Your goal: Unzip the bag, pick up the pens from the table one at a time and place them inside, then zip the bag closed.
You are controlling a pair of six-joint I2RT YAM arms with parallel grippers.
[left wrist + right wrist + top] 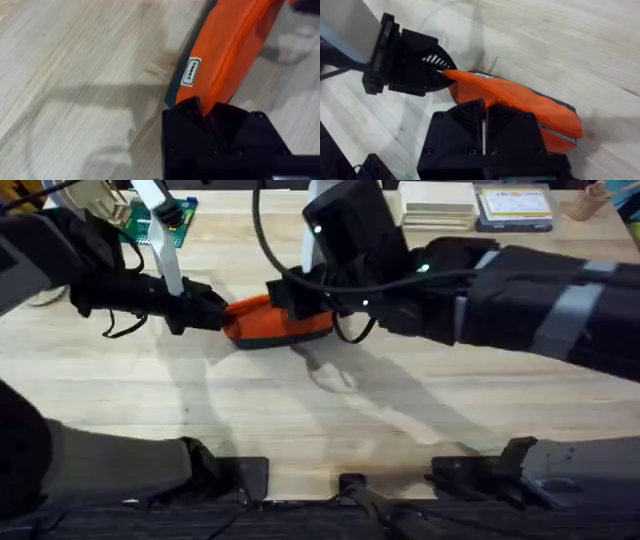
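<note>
Left gripper (215, 312): black fingers pinched on the left end of the bag (270, 323). Right gripper (484, 120): fingers pressed together at the bag's upper edge, clamped on the fabric near its middle. Bag: orange pouch with dark underside and a small white label (190, 72), lying on the table (330, 425) between the two grippers, far centre. Contents: cannot be told; a pale gap shows at the far end.
</note>
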